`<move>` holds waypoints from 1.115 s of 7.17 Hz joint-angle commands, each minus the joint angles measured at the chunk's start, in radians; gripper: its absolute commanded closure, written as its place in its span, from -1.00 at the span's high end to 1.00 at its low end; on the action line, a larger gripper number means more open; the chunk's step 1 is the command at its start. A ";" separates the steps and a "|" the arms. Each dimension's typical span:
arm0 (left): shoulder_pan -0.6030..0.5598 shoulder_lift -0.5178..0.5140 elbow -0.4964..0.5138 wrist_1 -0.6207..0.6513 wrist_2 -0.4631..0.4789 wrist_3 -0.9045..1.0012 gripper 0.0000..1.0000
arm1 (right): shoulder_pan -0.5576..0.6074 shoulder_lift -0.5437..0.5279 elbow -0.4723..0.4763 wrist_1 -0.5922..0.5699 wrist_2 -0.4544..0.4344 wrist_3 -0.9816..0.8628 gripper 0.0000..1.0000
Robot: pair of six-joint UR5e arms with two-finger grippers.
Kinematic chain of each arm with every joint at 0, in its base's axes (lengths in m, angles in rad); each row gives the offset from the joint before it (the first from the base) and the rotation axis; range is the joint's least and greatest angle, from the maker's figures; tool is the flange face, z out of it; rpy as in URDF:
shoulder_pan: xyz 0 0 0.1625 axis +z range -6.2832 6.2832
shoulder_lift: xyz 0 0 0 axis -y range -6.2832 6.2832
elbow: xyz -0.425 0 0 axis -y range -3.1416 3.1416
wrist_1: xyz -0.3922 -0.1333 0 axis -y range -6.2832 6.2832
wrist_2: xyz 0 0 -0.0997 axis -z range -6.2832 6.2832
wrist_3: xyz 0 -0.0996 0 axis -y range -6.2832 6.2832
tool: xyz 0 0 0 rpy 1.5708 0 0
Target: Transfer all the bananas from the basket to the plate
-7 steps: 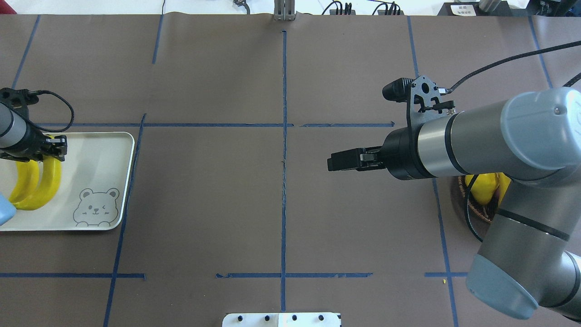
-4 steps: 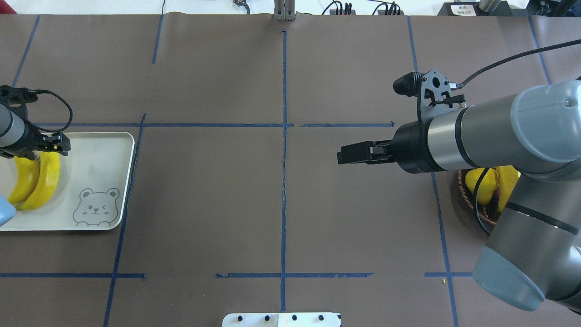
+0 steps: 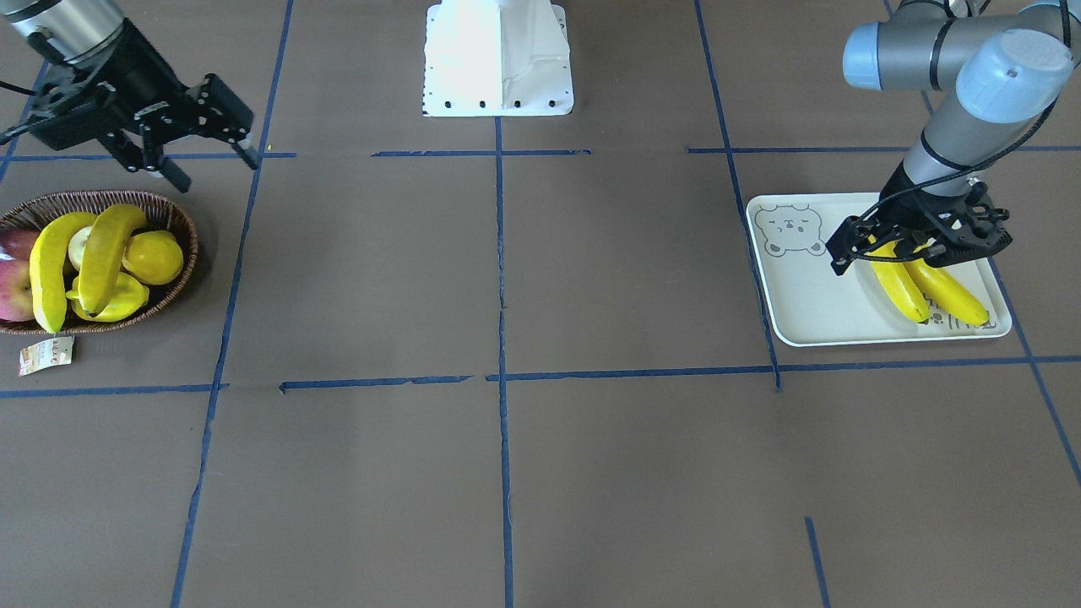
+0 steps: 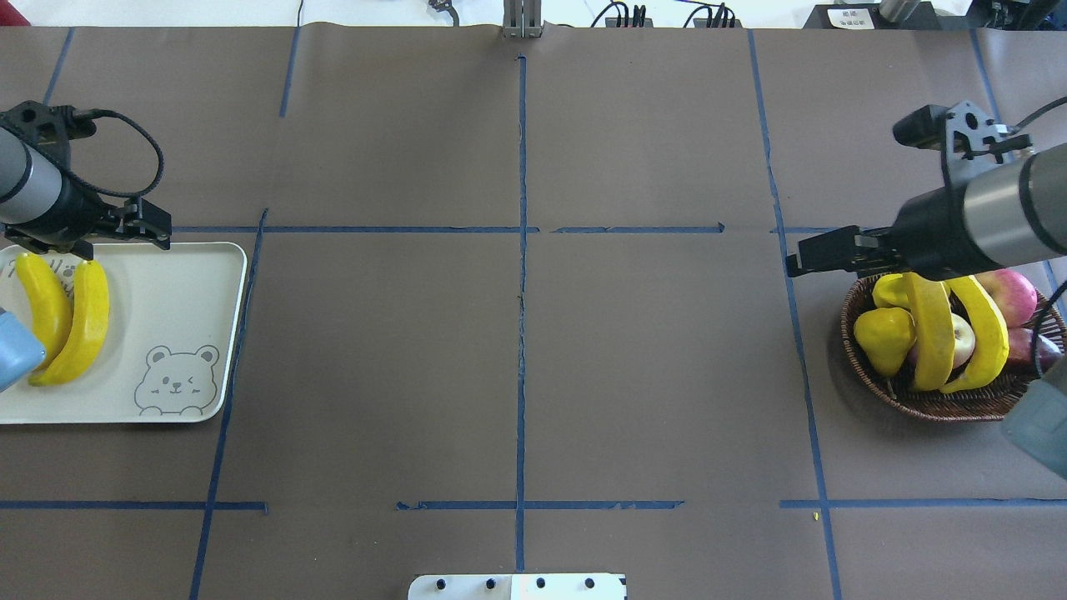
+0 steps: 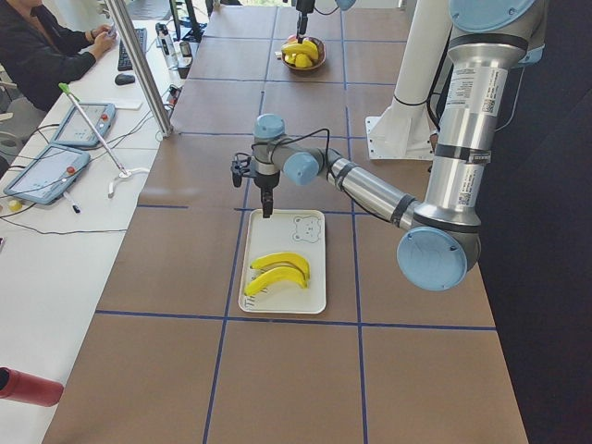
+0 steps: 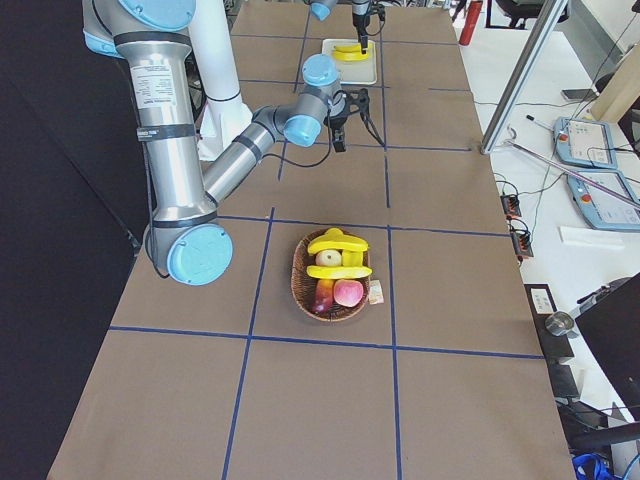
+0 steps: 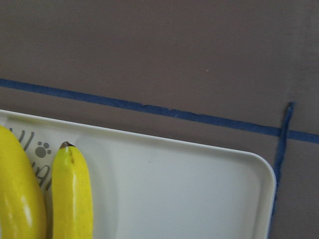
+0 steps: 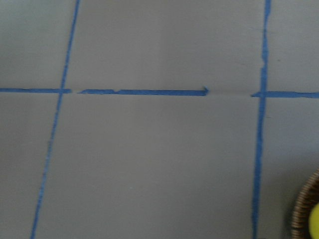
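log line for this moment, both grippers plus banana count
left gripper open by plate | right gripper open near basket | plate bananas: two | basket bananas: two

We are seeing two yellow bananas [image 4: 62,321] lying side by side on the cream bear-print plate [image 4: 183,300], their ends just beneath our left fingers [image 4: 154,227], two more bananas [image 4: 929,342] resting atop fruit in the brown wicker basket [image 4: 942,406], near our right fingers [image 4: 825,250]

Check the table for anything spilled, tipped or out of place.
Nothing stands out. Two bananas lie side by side on the plate, and two more bananas rest across the other fruit in the basket, which sits upright. A small paper tag lies just outside the basket; nothing is spilled.
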 commanded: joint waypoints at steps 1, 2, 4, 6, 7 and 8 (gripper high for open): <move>0.032 -0.116 -0.028 0.099 -0.009 -0.093 0.99 | 0.056 -0.095 -0.082 -0.002 0.007 -0.114 1.00; 0.062 -0.135 -0.034 0.100 -0.009 -0.137 0.99 | 0.032 -0.101 -0.110 -0.006 -0.077 -0.119 1.00; 0.074 -0.158 -0.025 0.102 -0.009 -0.156 0.99 | -0.060 -0.172 -0.118 -0.007 -0.192 -0.122 1.00; 0.080 -0.170 -0.018 0.100 -0.009 -0.163 0.99 | -0.111 -0.173 -0.156 -0.007 -0.246 -0.123 1.00; 0.088 -0.170 -0.017 0.094 -0.009 -0.180 0.99 | -0.114 -0.190 -0.154 -0.007 -0.246 -0.126 1.00; 0.097 -0.177 -0.017 0.094 -0.007 -0.182 0.99 | -0.117 -0.196 -0.154 -0.007 -0.248 -0.126 0.94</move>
